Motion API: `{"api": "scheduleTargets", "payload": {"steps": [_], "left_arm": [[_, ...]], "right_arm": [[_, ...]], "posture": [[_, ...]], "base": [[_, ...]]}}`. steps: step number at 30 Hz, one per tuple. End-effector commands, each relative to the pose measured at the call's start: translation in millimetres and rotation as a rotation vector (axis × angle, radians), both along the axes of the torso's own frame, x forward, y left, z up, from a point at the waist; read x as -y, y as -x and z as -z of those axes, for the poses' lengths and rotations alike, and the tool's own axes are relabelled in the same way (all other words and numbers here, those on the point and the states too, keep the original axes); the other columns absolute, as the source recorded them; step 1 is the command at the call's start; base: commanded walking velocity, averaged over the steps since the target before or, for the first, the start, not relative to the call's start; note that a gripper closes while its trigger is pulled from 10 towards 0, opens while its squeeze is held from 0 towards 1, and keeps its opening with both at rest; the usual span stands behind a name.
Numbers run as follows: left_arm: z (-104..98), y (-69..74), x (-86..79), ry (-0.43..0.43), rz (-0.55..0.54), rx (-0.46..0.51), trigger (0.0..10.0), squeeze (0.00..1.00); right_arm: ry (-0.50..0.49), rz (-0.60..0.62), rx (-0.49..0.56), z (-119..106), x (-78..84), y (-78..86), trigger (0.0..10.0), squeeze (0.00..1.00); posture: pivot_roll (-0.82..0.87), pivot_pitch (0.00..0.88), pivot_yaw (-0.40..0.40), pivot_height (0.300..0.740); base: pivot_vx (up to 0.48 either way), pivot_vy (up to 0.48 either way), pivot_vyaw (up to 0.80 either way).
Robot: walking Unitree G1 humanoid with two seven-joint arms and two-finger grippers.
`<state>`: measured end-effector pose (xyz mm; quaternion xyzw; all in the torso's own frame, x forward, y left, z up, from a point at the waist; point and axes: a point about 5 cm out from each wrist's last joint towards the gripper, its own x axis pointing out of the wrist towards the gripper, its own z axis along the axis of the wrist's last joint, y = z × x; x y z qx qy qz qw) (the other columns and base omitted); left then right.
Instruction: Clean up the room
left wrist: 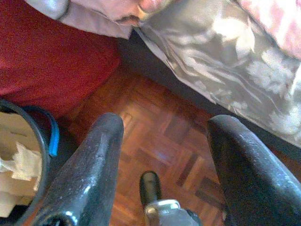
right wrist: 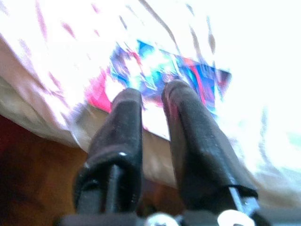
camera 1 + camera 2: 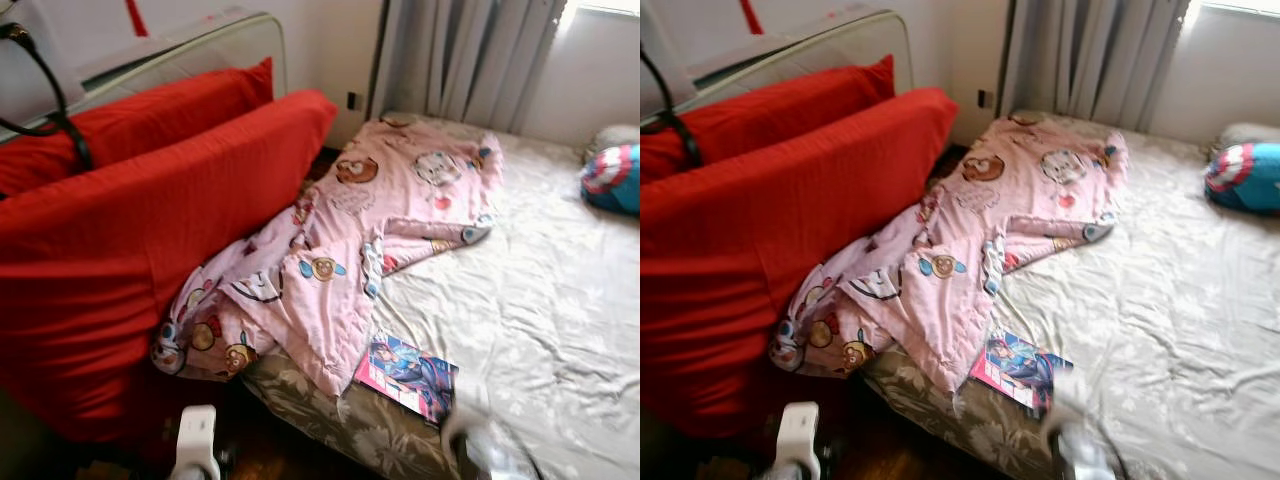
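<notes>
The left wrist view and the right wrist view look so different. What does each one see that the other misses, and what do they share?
Left wrist view: the open left gripper above parquet floor, a red cushion and a bin with crumpled paper.
Right wrist view: the right gripper, fingers nearly together, pointing at a colourful comic book near the bed's edge.
Both: the floral bed skirt and the pink blanket.

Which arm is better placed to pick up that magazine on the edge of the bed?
Right. The right gripper points straight at the magazine at the bed's near edge, while the left gripper hangs open over the wooden floor beside the red cushion.
</notes>
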<state>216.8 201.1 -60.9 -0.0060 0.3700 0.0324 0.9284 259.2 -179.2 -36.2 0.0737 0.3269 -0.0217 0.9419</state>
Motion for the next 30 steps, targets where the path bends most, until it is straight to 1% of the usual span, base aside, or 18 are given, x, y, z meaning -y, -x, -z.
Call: {"api": "scheduleTargets", "payload": {"steps": [1, 8, 9, 14, 16, 18, 21, 22, 23, 24, 26, 28, 29, 30], "left_arm": [[7.3, 12.2, -1.5, -0.008, 0.01, -0.047, 10.0, 0.0], [7.0, 12.0, -2.1, 0.006, -0.001, -0.042, 10.0, 0.0], [7.1, 12.6, -2.6, 0.013, -0.022, -0.037, 10.0, 0.0], [5.3, 11.3, -1.9, 0.036, -0.03, 0.002, 10.0, 0.0], [4.6, 10.9, -2.0, 0.042, -0.036, 0.017, 10.0, 0.0], [1.7, 8.6, -1.7, 0.046, -0.028, 0.06, 10.0, 0.0], [-1.6, 7.2, -2.8, 0.085, -0.088, 0.125, 10.0, 0.0], [-3.3, 6.0, -3.0, 0.081, -0.081, 0.146, 10.0, 0.0], [-6.3, 3.8, -2.9, 0.052, -0.037, 0.175, 10.0, 0.0], [-7.2, 3.1, -2.9, 0.041, -0.021, 0.182, 10.0, 0.0], [-9.0, 2.6, -3.2, 0.057, -0.033, 0.212, 10.0, 0.0], [-10.3, 2.2, -3.7, 0.048, -0.032, 0.229, 10.0, 0.0], [-39.1, -33.4, -2.4, 0.027, -0.008, 0.389, 10.0, 0.0], [-66.0, -59.5, -1.2, 0.009, 0.009, 0.522, 10.0, 0.0]], "right_arm": [[-0.021, 0.018, -0.093, 17.7, 0.6, 23.2, 10.0, 0.0], [-0.037, 0.037, -0.094, 17.4, 0.6, 22.6, 10.0, 0.0], [-0.032, 0.042, -0.092, 17.4, 1.1, 22.7, 10.0, 0.0], [-0.066, 0.13, -0.03, 15.2, 2.5, 22.1, 10.0, 0.0], [-0.059, 0.128, -0.01, 14.0, 2.8, 21.3, 10.0, 0.0], [-0.043, 0.103, 0.021, 11.5, 3.0, 19.4, 10.0, 0.0], [-0.019, 0.082, 0.07, 7.7, 3.2, 16.8, 10.0, 0.0], [-0.016, 0.08, 0.088, 6.4, 3.3, 16.0, 10.0, 0.0], [-0.003, 0.069, 0.119, 4.0, 3.3, 14.8, 10.0, 0.0], [0.0, 0.065, 0.129, 3.3, 3.2, 14.4, 10.0, 0.0], [0.018, 0.053, 0.164, 0.5, 3.2, 13.1, 10.0, 0.0], [0.026, 0.051, 0.188, -1.4, 3.4, 12.4, 10.0, 0.0], [0.025, 0.059, 0.206, -2.6, 3.8, 12.2, 10.0, 0.0], [0.026, 0.066, 0.223, -3.8, 4.1, 12.0, 10.0, 0.0]], "posture": [[0.01, 0.0, -0.032, 0.74], [0.02, 0.0, -0.031, 0.74], [0.02, 0.0, -0.03, 0.74], [0.01, 0.0, -0.025, 0.74], [0.01, 0.0, -0.02, 0.74], [0.01, 0.0, -0.019, 0.74], [0.0, 0.0, -0.014, 0.74], [0.0, 0.0, -0.014, 0.74], [0.0, 0.0, -0.011, 0.74], [0.0, 0.0, -0.011, 0.74], [-0.01, 0.0, -0.007, 0.74], [-0.02, 0.0, -0.003, 0.74], [-0.02, 0.0, -0.002, 0.74], [-0.02, 0.0, -0.001, 0.74]], "base": [[0.0, 0.0, 0.0], [0.0, 0.0, 0.0], [0.0, 0.0, 0.0], [0.0, 0.0, 0.0], [0.0, 0.0, 0.0], [0.0, 0.0, 0.0], [0.0, 0.0, 0.0], [0.0, 0.0, 0.0], [0.0, 0.0, 0.0], [0.0, 0.0, 0.0], [0.0, 0.0, 0.0], [0.0, 0.0, 0.0], [0.0, 0.0, 0.0], [0.0, 0.0, 0.0]]}}
